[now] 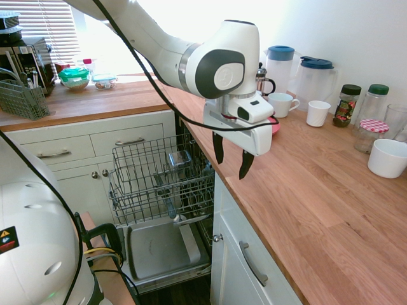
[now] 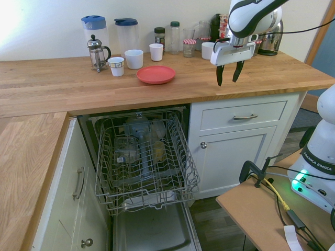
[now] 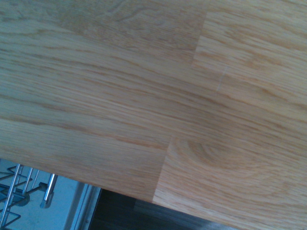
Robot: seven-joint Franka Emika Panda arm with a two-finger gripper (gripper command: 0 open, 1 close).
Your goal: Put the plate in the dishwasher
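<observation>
- The wrist view is filled with bare oak counter [image 3: 158, 96] close beneath it, with a strip of the grey wire rack showing past the counter's front edge
- The pincer [image 2: 230, 76] hangs above the counter near its front edge, over the white drawer unit beside the dishwasher [image 2: 144, 157]; its fingers are spread apart and hold nothing
- The plate [image 2: 155, 74] lies flat on the counter, back from the front edge and just in front of the mugs, directly above the open dishwasher; it is well apart from the pincer
- The dishwasher door is down and the rack [image 1: 162, 175] is pulled out, partly loaded but with free slots
- The step in hand looks like the approach: nothing is grasped yet
- Next move likely calls for travelling along the counter to the plate, dropping low and catching its raised rim, since the plate is shallow and lies flat
</observation>
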